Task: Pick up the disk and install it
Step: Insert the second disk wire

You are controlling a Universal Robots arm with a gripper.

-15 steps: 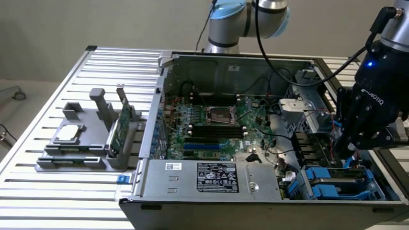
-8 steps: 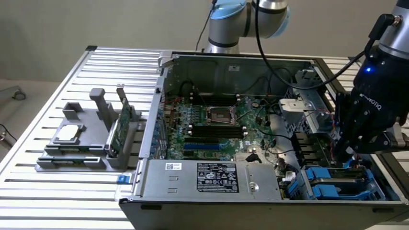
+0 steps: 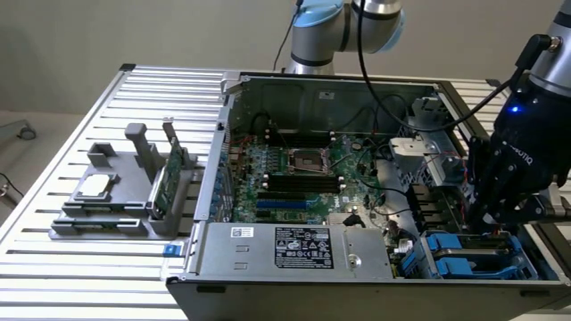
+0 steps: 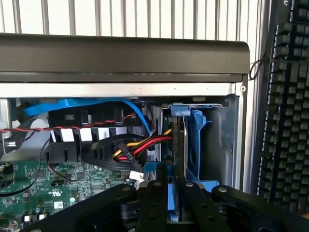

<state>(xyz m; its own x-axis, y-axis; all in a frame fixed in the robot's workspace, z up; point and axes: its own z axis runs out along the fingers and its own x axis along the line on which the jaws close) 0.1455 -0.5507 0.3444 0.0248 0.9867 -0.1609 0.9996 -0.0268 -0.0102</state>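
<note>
Pincer (image 4: 170, 193) clamped on the disk (image 4: 172, 200) at the computer case's drive bay.

Blue carrier frame nipped between the fingers (image 4: 153, 203), low in the open case (image 3: 295, 83), beside blue bay brackets (image 3: 464, 257). "ROBOTIQ" partly readable on the pincer body; power supply label (image 3: 303, 247) unreadable.

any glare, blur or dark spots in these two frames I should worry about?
Exterior view: even, soft light; the slatted aluminium table is bright but not blown out; the black gripper, close to the lens, reads as a dark mass with little detail. Wrist view: the slats behind the open computer case's dark rim are overexposed, the black linkage looks soft, and the blue plastic carrier frame stays legible.
</note>
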